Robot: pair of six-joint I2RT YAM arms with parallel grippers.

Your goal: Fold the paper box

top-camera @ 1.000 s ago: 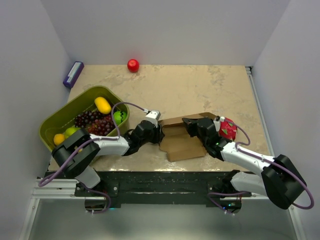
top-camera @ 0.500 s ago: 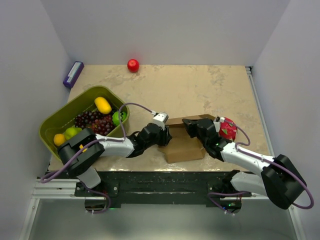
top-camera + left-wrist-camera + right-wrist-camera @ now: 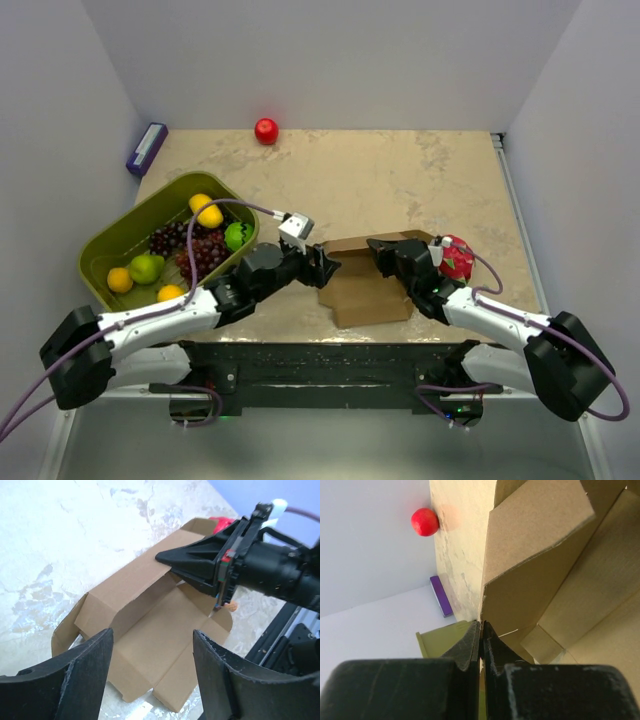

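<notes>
My left claw [image 3: 322, 268] has just spread its jaws and drawn back to the left of the paper box [image 3: 368, 292]. It now holds nothing. My right claw [image 3: 378, 246] stays pinched shut on the top edge of the raised rear panel. The box sits by the near edge of the table [image 3: 400, 170], right of centre. One wall stands, and the base and front flaps lie flat. In my judgement the left side is released, and the next crease calls for a fresh grip.

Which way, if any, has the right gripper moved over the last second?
No. The right gripper sits in the same place relative to the red apple at the back wall, still shut on the far edge of the paper box.
</notes>
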